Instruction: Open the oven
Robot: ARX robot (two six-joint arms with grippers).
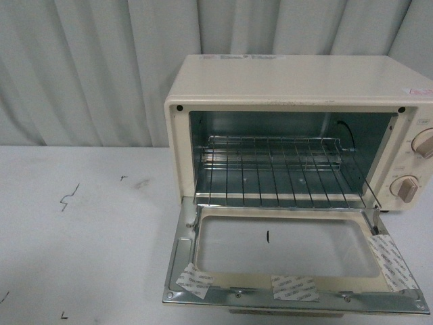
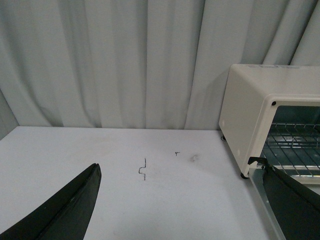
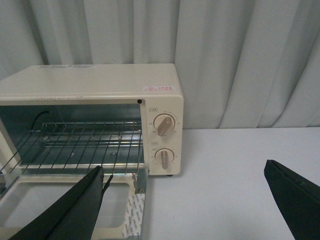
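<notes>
Hanging open, the oven [image 1: 298, 78] door [image 1: 291, 247] has free table [image 1: 81, 237] leftward; left pincer [image 2: 179, 166], right pincer [image 3: 184, 166] gape wide.

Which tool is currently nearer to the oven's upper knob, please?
Right. The right tool hangs open in front of the upper knob; the left tool is off the opposite, knobless side of the oven.

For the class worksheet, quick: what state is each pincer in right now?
Left pincer: open, empty.
Right pincer: open, empty.
</notes>
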